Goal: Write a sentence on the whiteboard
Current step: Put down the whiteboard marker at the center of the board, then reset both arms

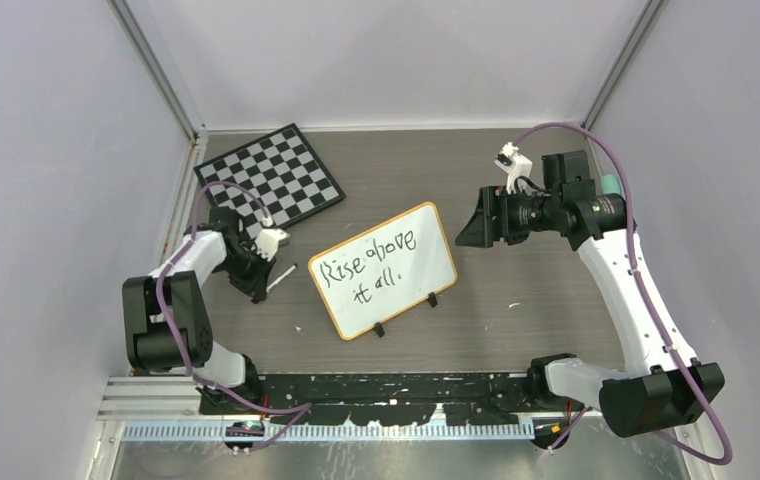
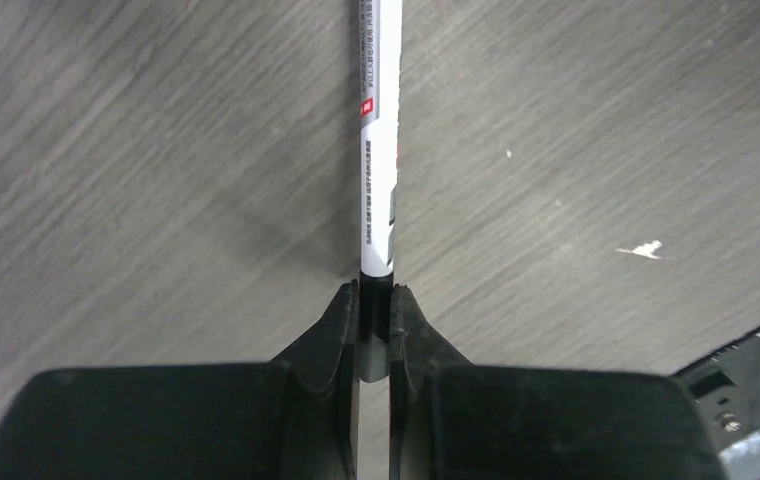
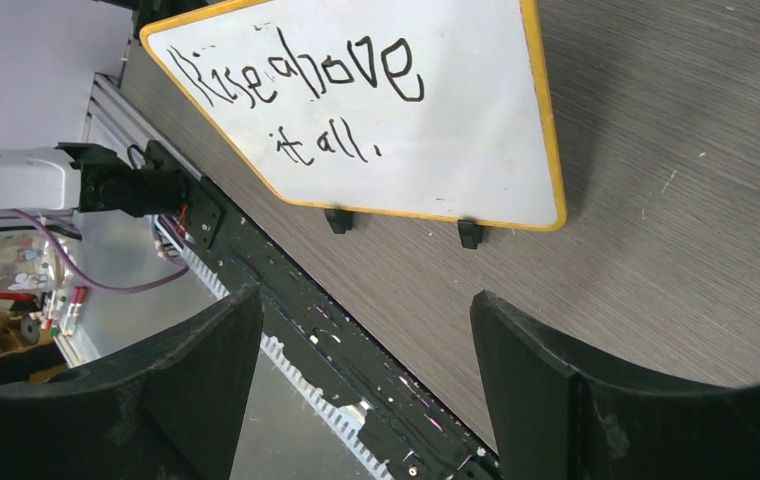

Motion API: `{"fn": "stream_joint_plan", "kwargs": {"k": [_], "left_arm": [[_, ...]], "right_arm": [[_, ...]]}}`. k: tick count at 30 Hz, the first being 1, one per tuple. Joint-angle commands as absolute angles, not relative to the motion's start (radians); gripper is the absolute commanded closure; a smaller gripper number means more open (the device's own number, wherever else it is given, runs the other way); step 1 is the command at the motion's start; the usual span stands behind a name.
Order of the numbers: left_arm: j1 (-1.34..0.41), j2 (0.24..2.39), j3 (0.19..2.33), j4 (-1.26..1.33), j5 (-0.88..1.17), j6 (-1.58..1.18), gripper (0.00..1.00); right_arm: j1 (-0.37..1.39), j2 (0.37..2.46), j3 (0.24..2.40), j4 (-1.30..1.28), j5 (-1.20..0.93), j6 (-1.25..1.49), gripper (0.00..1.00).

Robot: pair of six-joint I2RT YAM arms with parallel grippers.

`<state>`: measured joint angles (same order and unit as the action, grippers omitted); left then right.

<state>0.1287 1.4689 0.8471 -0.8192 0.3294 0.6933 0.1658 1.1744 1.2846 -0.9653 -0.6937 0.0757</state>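
The whiteboard (image 1: 386,270) stands tilted on two black feet mid-table, its orange rim all round. The sentence (image 1: 368,262) "Rise above it all." runs across it in two black lines. The right wrist view shows the whiteboard (image 3: 456,130) and the sentence (image 3: 306,85) too. My left gripper (image 1: 257,288) sits left of the board, low over the table. In the left wrist view the left gripper (image 2: 375,300) is shut on the black end of a white marker (image 2: 378,150). The marker (image 1: 281,277) points toward the board. My right gripper (image 1: 468,228) hangs open right of the board. The right gripper (image 3: 366,310) holds nothing.
A black-and-white chessboard (image 1: 271,175) lies at the back left, partly behind the left arm. A black rail (image 1: 386,385) runs along the table's near edge. Grey walls close in the left, back and right sides. A small white speck (image 2: 641,250) lies on the tabletop.
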Motion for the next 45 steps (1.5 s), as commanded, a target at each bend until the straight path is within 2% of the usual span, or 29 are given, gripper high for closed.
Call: {"fn": "stream_joint_plan", "kwargs": {"k": [1, 12, 18, 22, 24, 28, 34, 39, 45], "left_arm": [[0.094, 1.529, 0.846, -0.714, 0.253, 0.697, 0.91], [0.068, 1.522, 0.841, -0.767, 0.233, 0.718, 0.59], [0.067, 1.455, 0.992, -0.915, 0.29, 0.68, 0.36], [0.067, 1.453, 1.167, -0.999, 0.327, 0.636, 0.07], [0.069, 1.47, 1.266, -1.047, 0.335, 0.624, 0.01], [0.127, 1.523, 1.483, -1.16, 0.445, 0.602, 0.0], [0.275, 1.614, 1.702, -1.175, 0.588, 0.454, 0.0], [0.305, 1.606, 1.629, -1.097, 0.583, 0.399, 0.0], [0.305, 1.598, 1.522, -1.032, 0.513, 0.389, 0.0]], "right_arm": [[0.159, 1.143, 1.285, -0.928, -0.67, 0.055, 0.2], [0.157, 1.144, 1.276, -0.936, -0.671, 0.043, 0.19], [0.154, 1.159, 1.321, -0.977, -0.649, 0.011, 0.19], [0.146, 1.172, 1.378, -1.017, -0.6, -0.047, 0.17], [0.131, 1.174, 1.402, -1.029, -0.576, -0.073, 0.15], [0.036, 1.188, 1.423, -1.048, -0.577, -0.119, 0.11], [-0.214, 1.261, 1.44, -1.071, -0.658, -0.191, 0.09], [-0.352, 1.369, 1.447, -1.071, -0.695, -0.232, 0.09], [-0.381, 1.466, 1.423, -1.018, -0.645, -0.24, 0.09]]}}
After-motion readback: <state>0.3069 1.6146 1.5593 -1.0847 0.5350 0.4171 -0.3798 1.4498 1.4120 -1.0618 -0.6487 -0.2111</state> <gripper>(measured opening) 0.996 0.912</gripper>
